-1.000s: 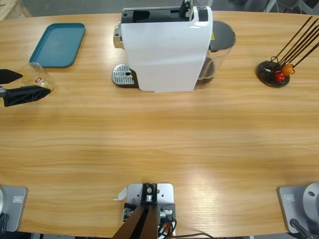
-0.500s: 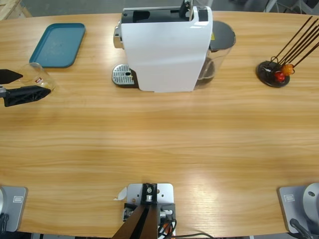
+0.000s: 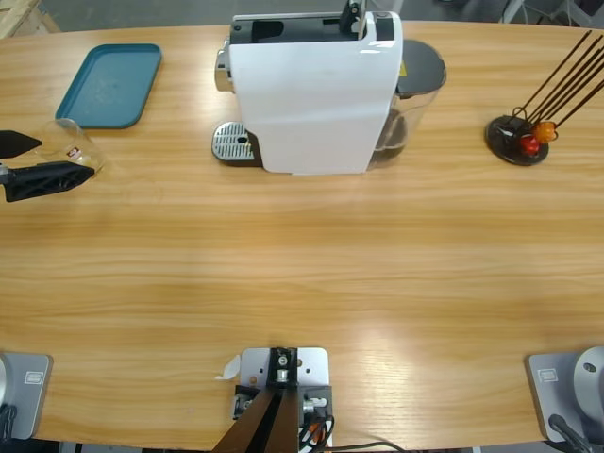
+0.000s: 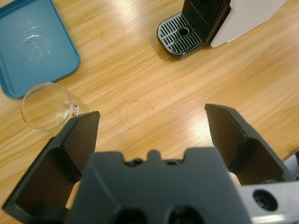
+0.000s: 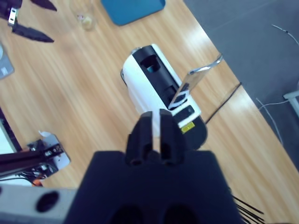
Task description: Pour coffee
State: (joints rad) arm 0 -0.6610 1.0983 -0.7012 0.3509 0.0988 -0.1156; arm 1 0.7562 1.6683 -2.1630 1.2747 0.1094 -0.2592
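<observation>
A small clear glass tumbler point(image 3: 75, 146) with a red mark stands near the table's left edge. In the left wrist view the tumbler point(image 4: 46, 106) is just ahead of the left-hand jaw's tip, and I cannot make out any coffee in it. My left gripper point(image 3: 38, 159) is open and holds nothing, with the glass just past its tips point(image 4: 152, 114). The white coffee machine point(image 3: 316, 90) stands at the back middle, its drip tray point(image 3: 234, 143) bare. My right gripper point(image 5: 156, 122) is shut high over the table's right side and is out of the high view.
A blue tray point(image 3: 109, 83) lies at the back left, behind the glass. A black holder with dark sticks and red and orange balls point(image 3: 519, 137) sits at the far right. The machine's lever point(image 5: 198, 77) stands raised.
</observation>
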